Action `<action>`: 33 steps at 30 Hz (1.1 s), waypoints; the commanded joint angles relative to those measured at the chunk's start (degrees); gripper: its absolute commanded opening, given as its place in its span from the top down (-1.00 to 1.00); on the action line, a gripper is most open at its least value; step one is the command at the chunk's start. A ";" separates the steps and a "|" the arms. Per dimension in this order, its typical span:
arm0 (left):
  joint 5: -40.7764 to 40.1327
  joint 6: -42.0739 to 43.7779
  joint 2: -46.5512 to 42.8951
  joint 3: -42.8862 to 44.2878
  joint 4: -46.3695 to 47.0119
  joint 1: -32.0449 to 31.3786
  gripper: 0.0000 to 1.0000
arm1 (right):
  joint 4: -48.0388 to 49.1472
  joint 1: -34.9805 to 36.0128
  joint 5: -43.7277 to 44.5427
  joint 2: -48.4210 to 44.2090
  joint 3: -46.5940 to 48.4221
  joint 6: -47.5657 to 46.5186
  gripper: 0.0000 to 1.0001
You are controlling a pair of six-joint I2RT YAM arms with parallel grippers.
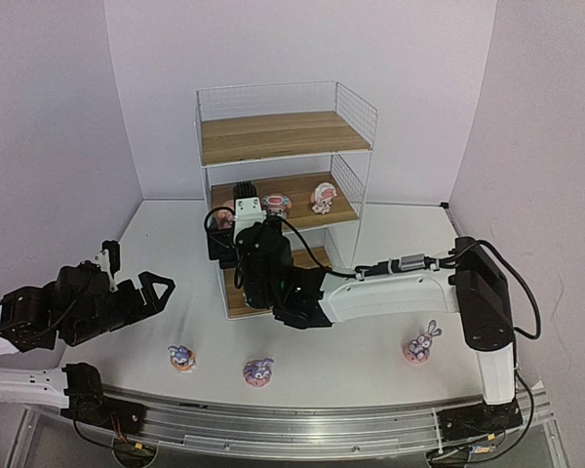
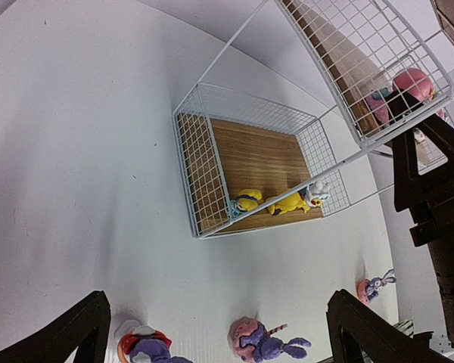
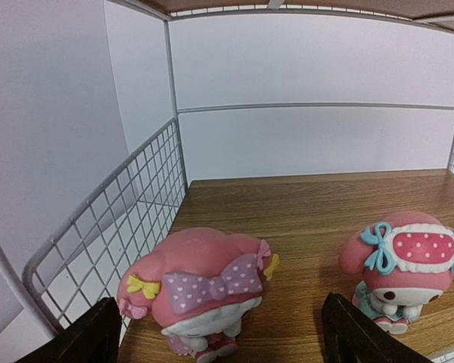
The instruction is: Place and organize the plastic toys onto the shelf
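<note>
The shelf is thin white wire mesh boxed around three smooth wood-grain boards. Three glossy, round-headed pink toys stand on its middle board. The right gripper reaches in at that board's left end, fingers spread wide and gripping nothing, with the bow-topped toy just ahead between them. Two small yellow figurines and a white one sit on the shelf's bottom board. Three purple long-eared bunnies rest on the matte white table in front of the shelf. Left of the shelf, the left gripper hangs with its black fingers parted.

L arm: black housings, white lower link, thin blk cables. L tool: black triangular fingers. R arm: white tubular link betw. black joints, looping blk cable.
</note>
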 commanded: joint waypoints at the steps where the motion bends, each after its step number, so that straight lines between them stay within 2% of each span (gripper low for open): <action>1: -0.51 1.03 -5.17 0.75 1.36 0.31 -0.99 | 1.96 1.28 0.73 -4.75 -0.50 -1.27 -0.80; 10: 0.16 1.47 -4.31 0.54 3.49 0.36 -0.99 | 1.97 2.97 3.05 -7.85 -3.57 -3.84 -0.88; 15: 0.64 1.57 -3.23 0.54 4.39 0.36 -0.99 | 0.08 5.68 2.99 -12.78 -8.20 -4.76 -0.92; 17: 0.80 1.63 -2.73 0.55 4.77 0.36 -0.99 | -5.97 6.54 2.03 -15.80 -9.52 -1.70 -0.93; 19: 0.92 1.74 -2.23 0.60 5.07 0.33 -0.99 | -16.75 6.48 -2.30 -19.48 -10.30 6.99 -0.96; 21: 1.02 1.95 -1.78 0.79 5.21 0.35 -0.99 | -23.40 6.27 -7.58 -23.89 -12.16 11.88 -0.95; 26: 1.05 2.55 -0.55 1.52 5.51 0.35 -0.99 | -30.00 6.02 -17.72 -32.97 -17.33 18.29 -0.93; 30: 1.66 5.43 1.31 2.64 8.37 0.35 -0.99 | -36.11 4.67 -19.47 -37.32 -18.86 21.83 -0.96; 33: 2.18 8.18 3.68 4.27 10.73 0.36 -0.99 | -41.69 1.13 -23.23 -38.08 -18.95 27.96 -0.93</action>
